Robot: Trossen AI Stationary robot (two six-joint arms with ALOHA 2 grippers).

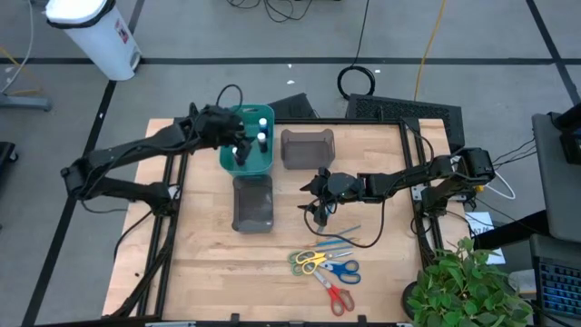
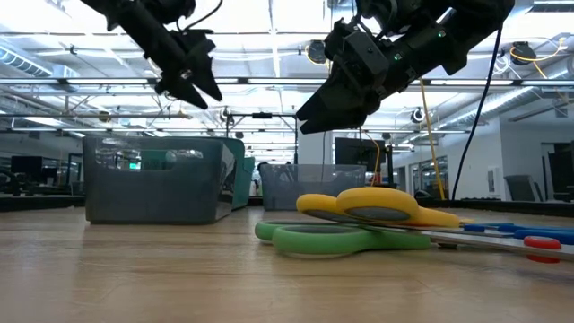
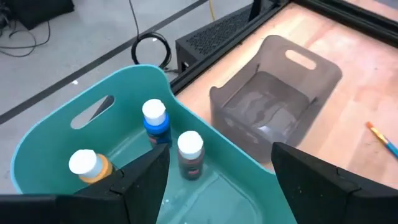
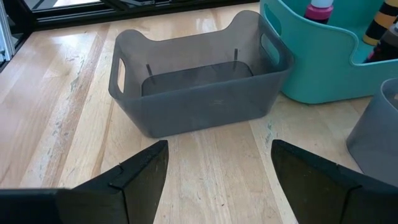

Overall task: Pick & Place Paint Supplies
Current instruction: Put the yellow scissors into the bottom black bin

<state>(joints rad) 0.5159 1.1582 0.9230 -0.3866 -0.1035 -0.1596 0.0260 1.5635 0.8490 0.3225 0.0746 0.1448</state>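
Observation:
Four white-capped paint bottles stand upright in the teal bin (image 1: 247, 138): a blue one (image 3: 155, 122), a dark brown one (image 3: 189, 153), an orange-yellow one (image 3: 89, 166) and a pink one. My left gripper (image 1: 241, 150) (image 3: 219, 155) hovers open above them, higher than the bin's rim, and touches nothing. My right gripper (image 1: 318, 207) (image 4: 219, 146) is open above the bare table, between the two grey bins and the brushes. Thin blue and orange brushes (image 1: 338, 242) lie flat on the wood. Near the front edge lie the green-yellow scissors (image 1: 309, 261) (image 2: 359, 220), blue scissors (image 1: 341, 269) and red scissors (image 1: 336, 298).
One grey bin (image 1: 307, 148) (image 3: 273, 93) stands to the right of the teal bin, and a second grey bin (image 1: 253, 202) (image 4: 193, 87) stands in front of it. The black frame rails (image 1: 413, 173) border the table. A potted plant (image 1: 463, 282) stands off the right near corner.

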